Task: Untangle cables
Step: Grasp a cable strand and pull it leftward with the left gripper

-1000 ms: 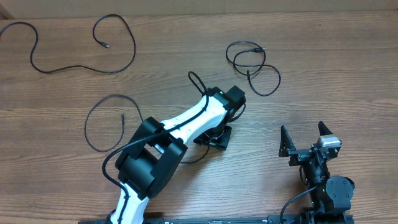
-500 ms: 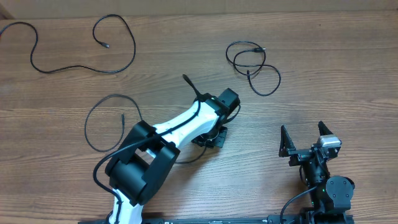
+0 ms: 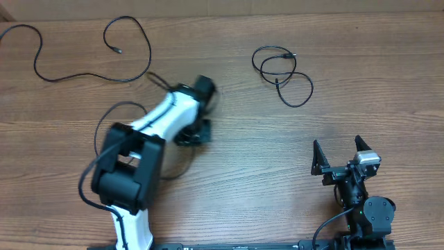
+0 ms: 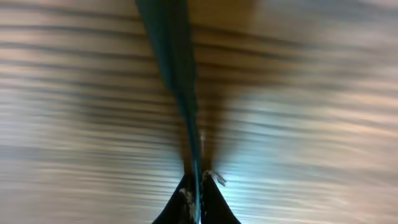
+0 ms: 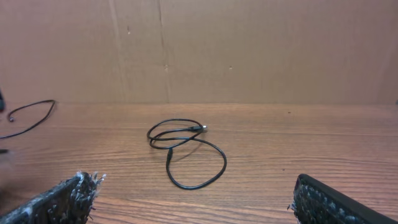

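Cables (image 3: 149, 52) lie about the table (image 3: 388, 83) in the overhead view: loose curls at far left and a small coil (image 3: 281, 73) at upper middle. We judge them light, limp and springy, best pinched near a plug end. The left gripper (image 3: 191, 133) is blurred, and the right gripper (image 3: 338, 147) gapes empty. Only the left wrist view shows the left jaws clamped on a dark cable (image 4: 180, 93). The right wrist view shows the coil's overlapping loops plainly.

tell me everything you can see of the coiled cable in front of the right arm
A thin black cable, flexible-looking, coiled in overlapping loops with small plug ends showing. It lies flat on the wooden table, ahead of the open right gripper. Only the table touches it.
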Robot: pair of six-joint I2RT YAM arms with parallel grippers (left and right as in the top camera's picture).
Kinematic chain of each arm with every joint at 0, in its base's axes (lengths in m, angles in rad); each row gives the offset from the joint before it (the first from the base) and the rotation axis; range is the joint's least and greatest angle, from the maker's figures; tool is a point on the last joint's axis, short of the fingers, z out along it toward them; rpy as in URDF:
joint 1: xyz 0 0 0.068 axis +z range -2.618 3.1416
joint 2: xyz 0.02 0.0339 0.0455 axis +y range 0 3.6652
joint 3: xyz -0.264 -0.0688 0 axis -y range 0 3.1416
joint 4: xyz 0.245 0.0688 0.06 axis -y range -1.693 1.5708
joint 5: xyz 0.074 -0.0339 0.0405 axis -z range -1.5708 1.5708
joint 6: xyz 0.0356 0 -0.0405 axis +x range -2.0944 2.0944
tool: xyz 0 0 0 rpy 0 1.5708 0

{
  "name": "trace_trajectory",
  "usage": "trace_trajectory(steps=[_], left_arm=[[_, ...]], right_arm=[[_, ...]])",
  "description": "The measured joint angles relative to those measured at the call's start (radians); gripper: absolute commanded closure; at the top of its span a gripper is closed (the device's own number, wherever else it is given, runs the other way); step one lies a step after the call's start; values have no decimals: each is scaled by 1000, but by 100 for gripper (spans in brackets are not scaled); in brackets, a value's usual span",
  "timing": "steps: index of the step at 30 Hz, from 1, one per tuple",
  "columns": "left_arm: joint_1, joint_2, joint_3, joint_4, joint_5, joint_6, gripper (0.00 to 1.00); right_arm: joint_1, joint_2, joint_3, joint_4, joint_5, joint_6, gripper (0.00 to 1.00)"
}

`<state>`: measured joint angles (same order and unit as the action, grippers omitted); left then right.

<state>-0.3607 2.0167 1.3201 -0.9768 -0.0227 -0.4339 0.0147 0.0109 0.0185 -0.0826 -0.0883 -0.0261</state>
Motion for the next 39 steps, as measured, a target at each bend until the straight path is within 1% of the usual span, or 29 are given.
trace_trajectory(steps=[8, 9, 12, 17, 20, 25, 29, 34, 36, 39], left_arm=[[284, 71, 91, -195, -106, 0, 96], [330, 87, 127, -234, -117, 0, 96], [409, 101, 254, -346, -132, -3, 96], [507, 100, 476, -469, -140, -5, 96], [564, 100, 560, -516, -143, -8, 96], [645, 100, 592, -531, -128, -15, 96], [676, 100, 592, -525, -138, -14, 96], [694, 100, 592, -500, -165, -15, 96], [716, 100, 592, -484, -169, -14, 96], [783, 100, 592, -442, -174, 6, 96]], right_arm=[[0, 0, 0, -1, 0, 0, 0], [0, 0, 0, 0, 0, 0, 0], [0, 0, 0, 0, 0, 0, 0], [0, 0, 0, 0, 0, 0, 0], [0, 0, 0, 0, 0, 0, 0], [0, 0, 0, 0, 0, 0, 0], [0, 0, 0, 0, 1, -1, 0], [0, 0, 0, -1, 0, 0, 0], [0, 0, 0, -1, 0, 0, 0], [0, 0, 0, -1, 0, 0, 0]])
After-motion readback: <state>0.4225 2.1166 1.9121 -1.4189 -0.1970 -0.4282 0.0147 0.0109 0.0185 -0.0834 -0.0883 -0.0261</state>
